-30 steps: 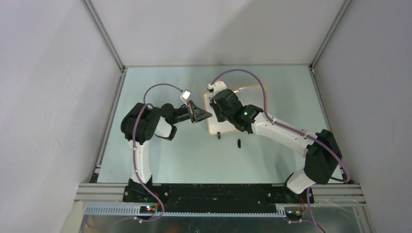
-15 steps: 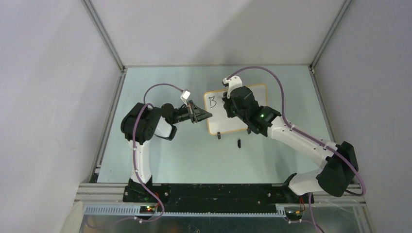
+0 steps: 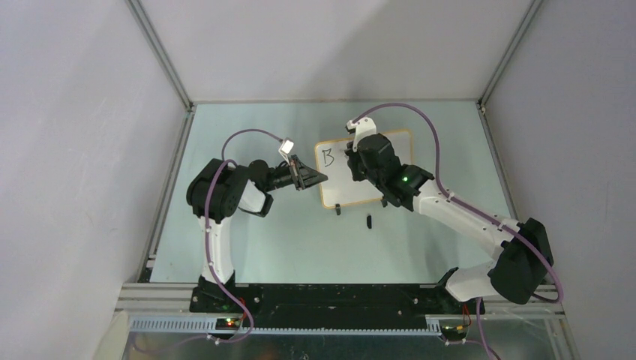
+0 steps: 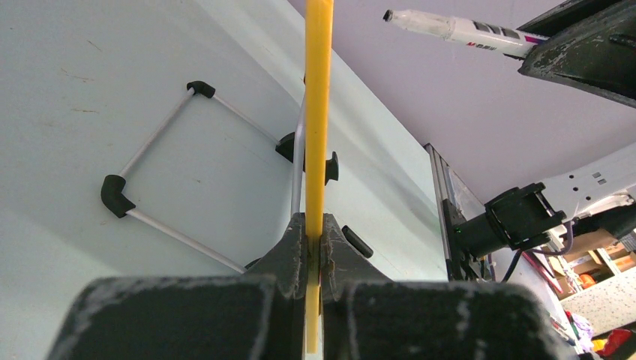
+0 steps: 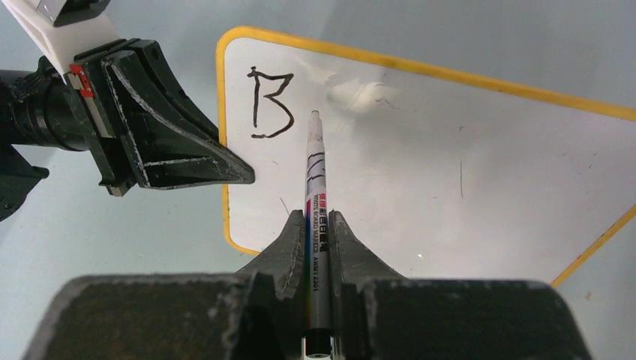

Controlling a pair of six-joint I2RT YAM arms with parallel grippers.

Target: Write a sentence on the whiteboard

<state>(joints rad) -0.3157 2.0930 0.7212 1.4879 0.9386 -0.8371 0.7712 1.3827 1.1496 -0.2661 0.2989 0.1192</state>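
The whiteboard (image 3: 341, 187) stands tilted on the table, orange frame around it. The sentence (image 3: 327, 157) is a single black "B" at the board's top left; it also shows in the right wrist view (image 5: 270, 105). My left gripper (image 3: 320, 178) is shut on the board's left frame edge (image 4: 318, 112), seen edge-on in the left wrist view. My right gripper (image 5: 317, 221) is shut on a whiteboard marker (image 5: 313, 172). The marker's tip is just right of the "B", close over the white surface; I cannot tell if it touches.
A black marker cap (image 3: 369, 220) lies on the table in front of the board. A black clip foot (image 3: 338, 209) sits at the board's near edge. The board's wire stand (image 4: 165, 187) rests behind it. Aluminium rails border the table.
My right gripper with the marker has moved right, off the board's left part, uncovering the "B". In the last half second it barely moved. The left gripper has not moved.
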